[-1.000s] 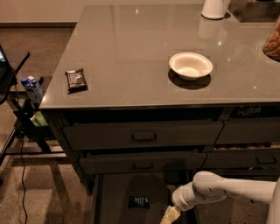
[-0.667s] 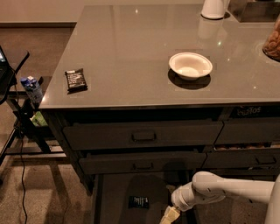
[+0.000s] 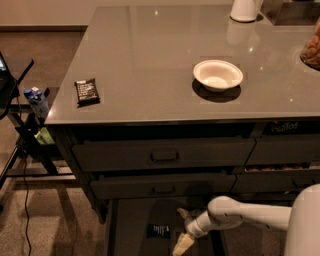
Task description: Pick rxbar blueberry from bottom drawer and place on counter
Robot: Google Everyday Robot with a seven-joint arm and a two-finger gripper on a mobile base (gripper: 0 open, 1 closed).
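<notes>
The rxbar blueberry point(image 3: 158, 231) lies flat on the floor of the open bottom drawer point(image 3: 131, 225), a small dark bar with white lettering. My gripper point(image 3: 182, 243) hangs over the drawer just right of the bar, on the end of the white arm that comes in from the lower right. Only its pale tip and a darker part above it show. It holds nothing that I can see. The grey glossy counter point(image 3: 150, 55) lies above the drawers.
A black-brown bar with white text point(image 3: 86, 91) lies at the counter's left front. A white bowl point(image 3: 217, 75) sits mid-counter, a white jug base point(image 3: 244, 11) at the back. Two upper drawers point(image 3: 164, 156) with handles are shut. A stand with a bottle point(image 3: 36, 101) is left.
</notes>
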